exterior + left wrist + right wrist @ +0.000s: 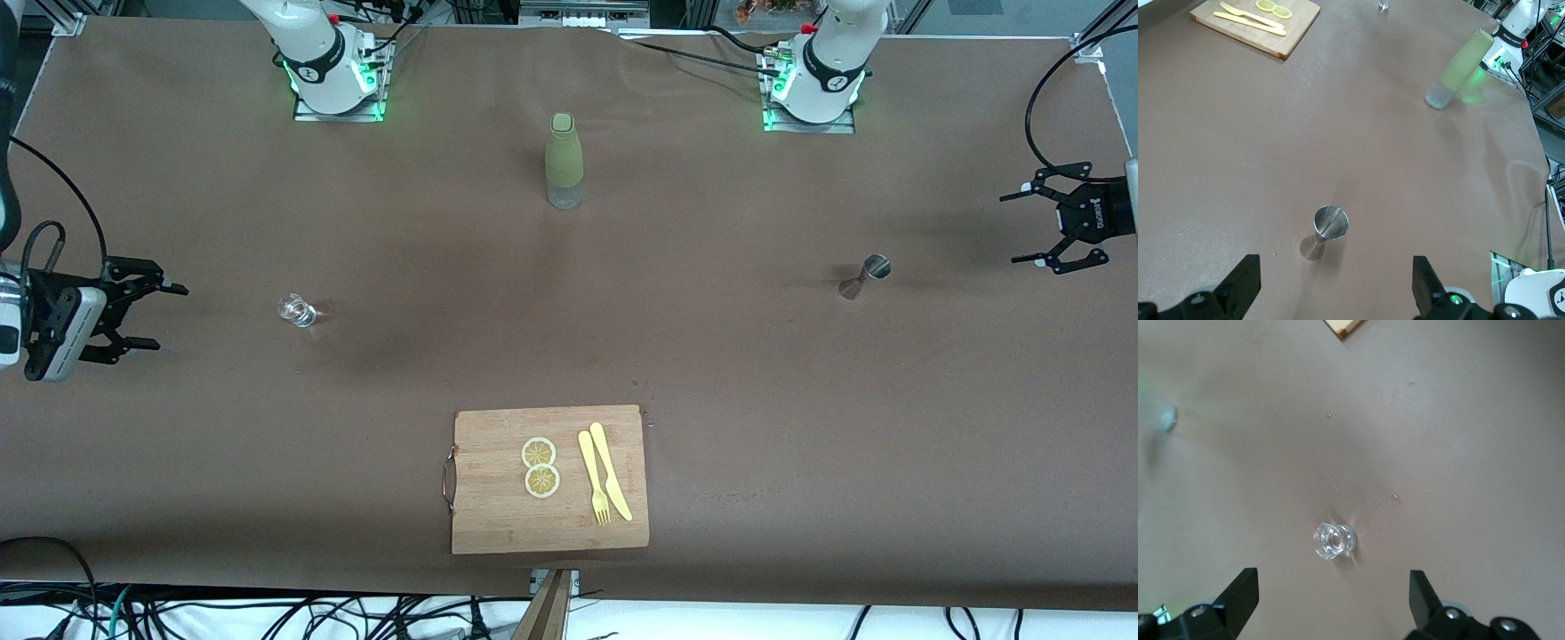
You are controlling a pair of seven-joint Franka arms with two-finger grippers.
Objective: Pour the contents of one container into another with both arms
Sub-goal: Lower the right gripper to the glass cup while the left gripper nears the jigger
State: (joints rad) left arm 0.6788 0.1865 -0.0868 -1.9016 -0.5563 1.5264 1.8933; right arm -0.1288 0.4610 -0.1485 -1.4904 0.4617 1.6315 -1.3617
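Observation:
A small clear glass [296, 310] stands on the brown table toward the right arm's end. My right gripper [169, 316] hangs open over the table edge beside it, pointing at it with a gap between. In the right wrist view the glass [1333, 541] sits ahead of the empty open right gripper [1331, 593]. A steel jigger [864, 276] stands toward the left arm's end. My left gripper [1012, 228] is open and empty over that end of the table. The jigger [1325, 230] lies just ahead of the left gripper [1335, 280], apart from it.
A green bottle with a clear base [564, 160] stands mid-table between the two bases. A wooden cutting board [498, 524] near the front edge carries two lemon slices [540, 467], a yellow fork [594, 480] and a yellow knife [612, 471].

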